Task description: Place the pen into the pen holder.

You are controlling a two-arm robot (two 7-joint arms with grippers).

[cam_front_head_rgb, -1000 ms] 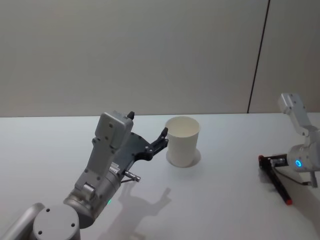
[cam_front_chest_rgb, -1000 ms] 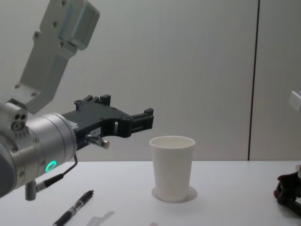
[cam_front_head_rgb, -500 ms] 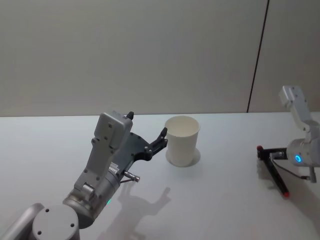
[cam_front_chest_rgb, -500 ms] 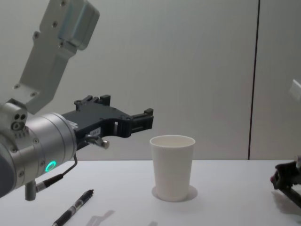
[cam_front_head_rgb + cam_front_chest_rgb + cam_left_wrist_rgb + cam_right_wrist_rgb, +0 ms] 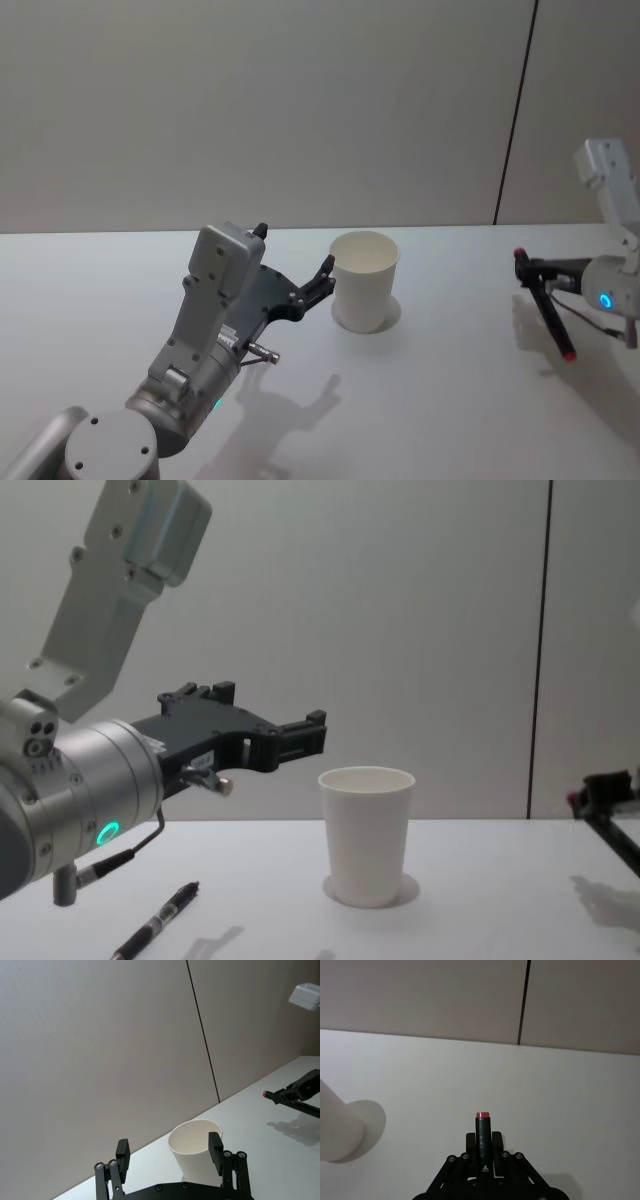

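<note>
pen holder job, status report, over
Right pincer shut on pen, held off the table, right of pen holder. Left pincer open, hovering by its rim, may crowd the drop. Second pen lying on table.

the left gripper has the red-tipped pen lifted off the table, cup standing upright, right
Wrong arm: the right gripper holds the red-tipped pen off the table, as the head view shows. The left gripper is open and empty; the paper cup does stand upright.
</note>
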